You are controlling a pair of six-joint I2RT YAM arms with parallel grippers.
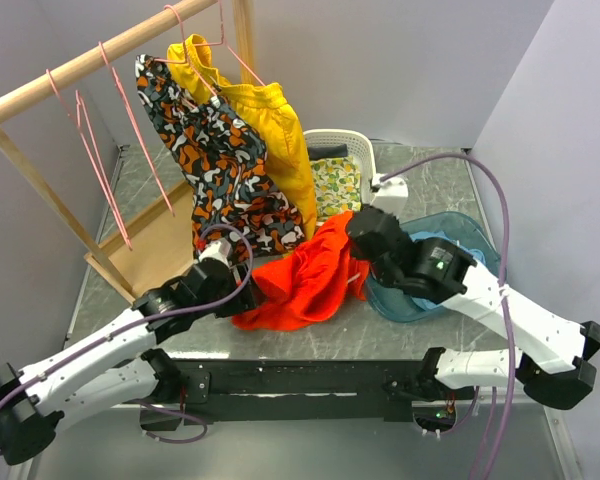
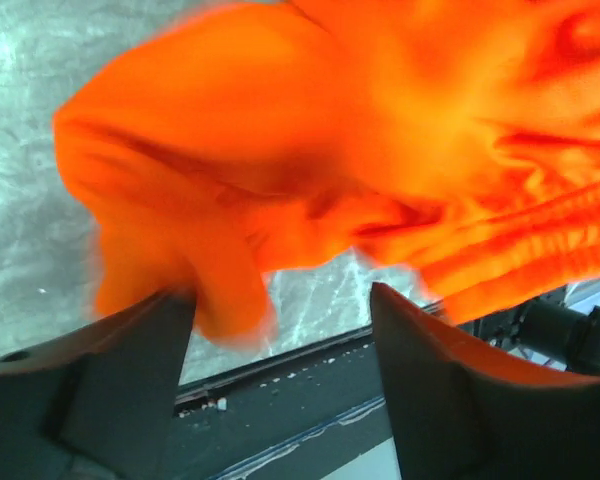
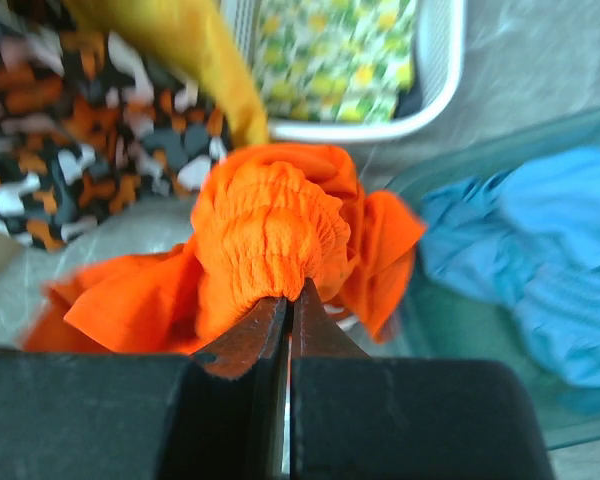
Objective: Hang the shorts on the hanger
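Our right pincer is squeezed shut on the bunched, stretchy waist of the plain bright orange-red cloth shorts. The shorts hang from that pincer above the grey stone-look worktop, between our two arms. Our left pincer has its two fingers wide apart with nothing in them, and the orange cloth hangs just in front of it. We think the best move now is to bring the left pincer to the waist, a little way from the right one, and pinch just the edge. Then both can lift together so the shorts hang open. Some thin pink wire hangers hang bare on the long wooden rail, well apart from the shorts. We should go slowly and not bump the orange, black and white patchy shorts hanging nearby. We see no words or labels that we can read.
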